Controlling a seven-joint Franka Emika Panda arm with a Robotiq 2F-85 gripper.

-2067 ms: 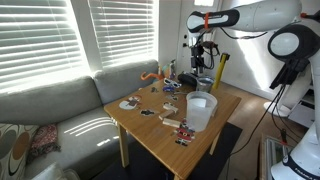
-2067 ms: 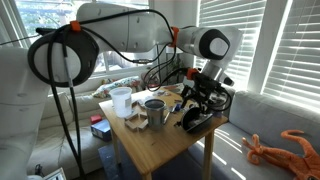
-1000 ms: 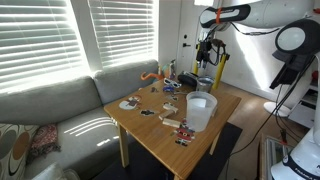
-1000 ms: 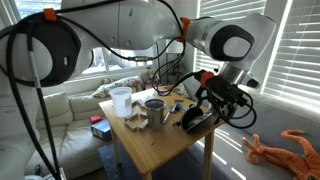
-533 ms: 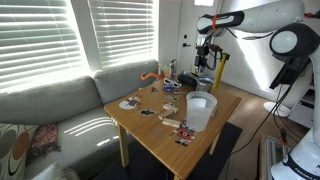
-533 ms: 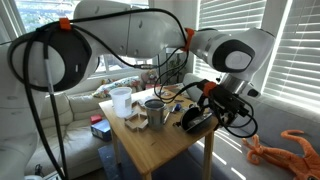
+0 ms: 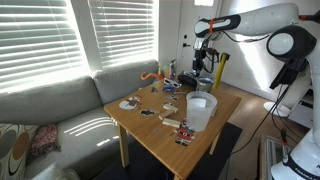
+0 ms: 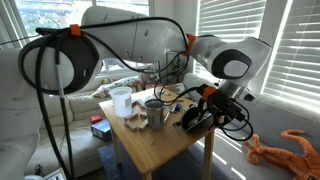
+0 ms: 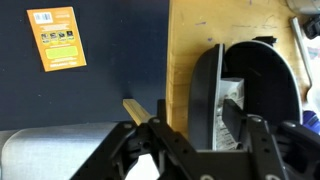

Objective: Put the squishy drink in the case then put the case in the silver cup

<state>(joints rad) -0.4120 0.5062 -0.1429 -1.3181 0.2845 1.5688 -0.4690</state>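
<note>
A black round case [image 9: 262, 92] lies open at the table's edge, its lid standing upright, and something pale and silvery [image 9: 233, 97] sits inside it. The case also shows in an exterior view [image 8: 196, 119]. My gripper [image 9: 198, 128] is open just above the case. One finger is outside the upright lid over the table edge and the other is over the case's inside. It shows low over the table's corner in both exterior views [image 7: 205, 63] [image 8: 212, 104]. The silver cup [image 8: 155, 112] stands mid-table beside the big white container [image 8: 121, 100].
The wooden table [image 9: 185, 40] ends right by the case, with dark floor and an orange card [image 9: 57, 38] beyond it. Small clutter lies on the table's far side [image 7: 160, 95]. A sofa [image 7: 60, 120] and an orange toy [image 8: 280, 150] lie near the table.
My gripper has come down from higher up to just above the open case at the table's corner. Nothing on the table has moved.
</note>
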